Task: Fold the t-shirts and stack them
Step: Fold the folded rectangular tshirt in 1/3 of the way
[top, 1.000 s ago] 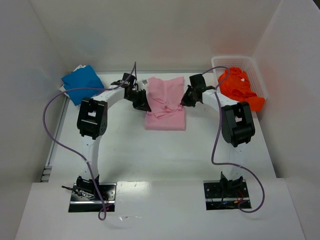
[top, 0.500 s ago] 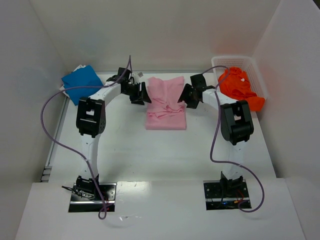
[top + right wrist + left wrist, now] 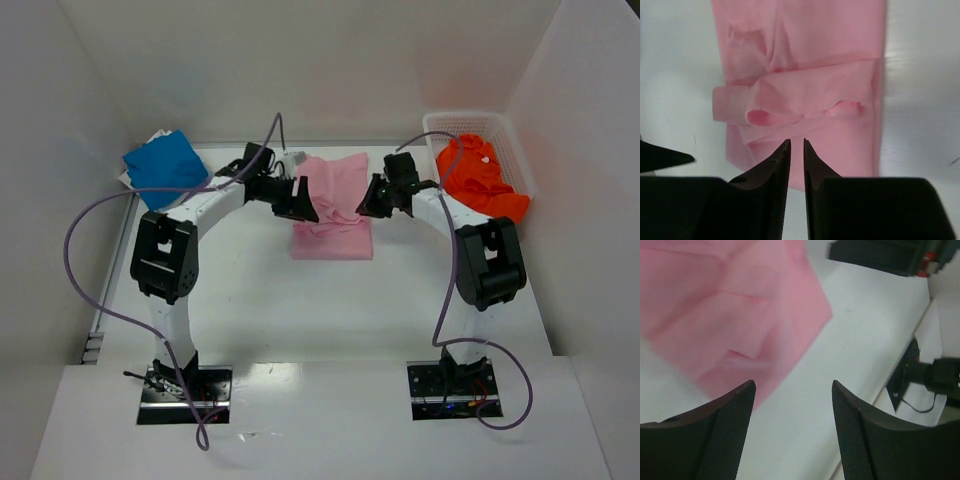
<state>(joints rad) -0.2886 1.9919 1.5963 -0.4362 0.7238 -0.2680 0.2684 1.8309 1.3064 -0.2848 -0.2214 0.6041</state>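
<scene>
Three t-shirts: pink t-shirt (image 3: 335,215), blue t-shirt (image 3: 165,166), orange t-shirt (image 3: 478,182). One basket (image 3: 466,118). Two arms (image 3: 163,262) (image 3: 489,264).

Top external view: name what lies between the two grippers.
The pink t-shirt, partly folded, lies between the left gripper and the right gripper, as the top external view shows.

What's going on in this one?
Two arms are working on a pink t-shirt, partly folded mid-table. The left claw is open above its edge; the right claw is nearly closed over a bunched fold, gripping nothing visible. A blue shirt lies folded far left; an orange shirt waits in the basket.
</scene>
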